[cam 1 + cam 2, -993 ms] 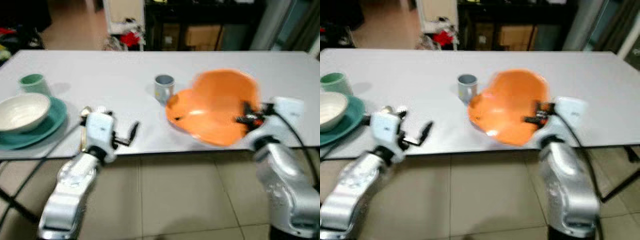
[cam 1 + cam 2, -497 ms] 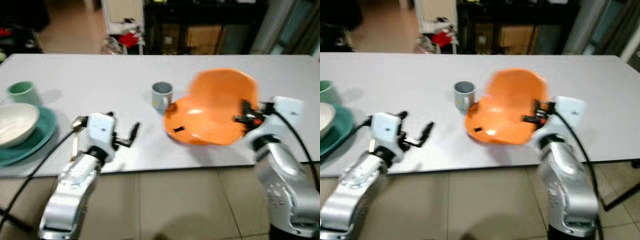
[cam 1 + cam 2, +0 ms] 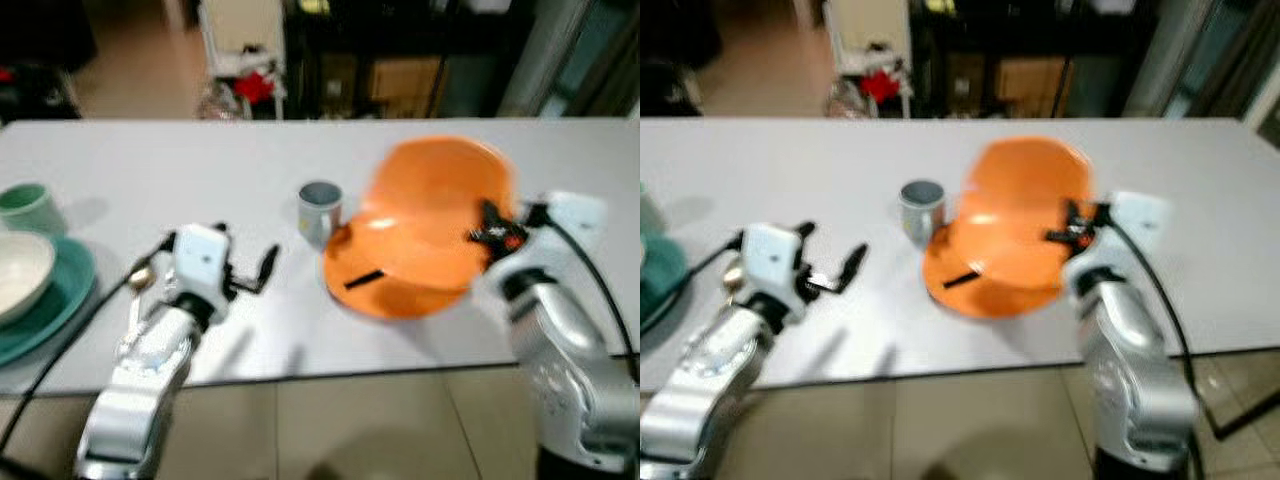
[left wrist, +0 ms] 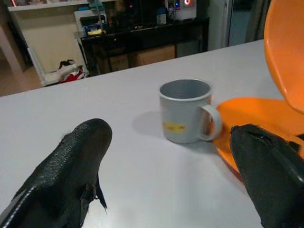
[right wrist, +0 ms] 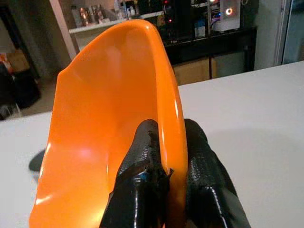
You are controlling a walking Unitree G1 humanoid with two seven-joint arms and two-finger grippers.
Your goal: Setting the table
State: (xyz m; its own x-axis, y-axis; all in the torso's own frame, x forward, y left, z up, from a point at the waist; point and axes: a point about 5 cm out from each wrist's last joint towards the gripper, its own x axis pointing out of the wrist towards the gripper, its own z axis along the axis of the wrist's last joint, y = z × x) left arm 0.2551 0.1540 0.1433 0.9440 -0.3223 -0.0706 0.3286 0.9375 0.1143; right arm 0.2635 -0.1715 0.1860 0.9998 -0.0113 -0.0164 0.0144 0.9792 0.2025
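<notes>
The right gripper [image 5: 164,156] pinches the rim of an orange bowl [image 3: 430,215], one black finger on each face, and holds it tilted up on edge above the white table [image 3: 250,160]. Under the raised bowl, touching the tabletop, lies an orange plate [image 3: 385,285] with a dark mark on its near part; whether the two touch cannot be told from the blurred head views.

The left gripper [image 3: 250,272] hovers over the near part of the table with its fingers spread wide and nothing between them. Just ahead of it stands a grey mug [image 4: 185,110], upright, its handle turned toward the flat orange plate and close against that plate's rim.

Off to the left gripper's outer side, near the table's edge, a white bowl [image 3: 20,272] sits in a teal plate [image 3: 55,300], with a green cup [image 3: 25,205] just beyond them. Behind the table are dark shelves [image 3: 400,50].
</notes>
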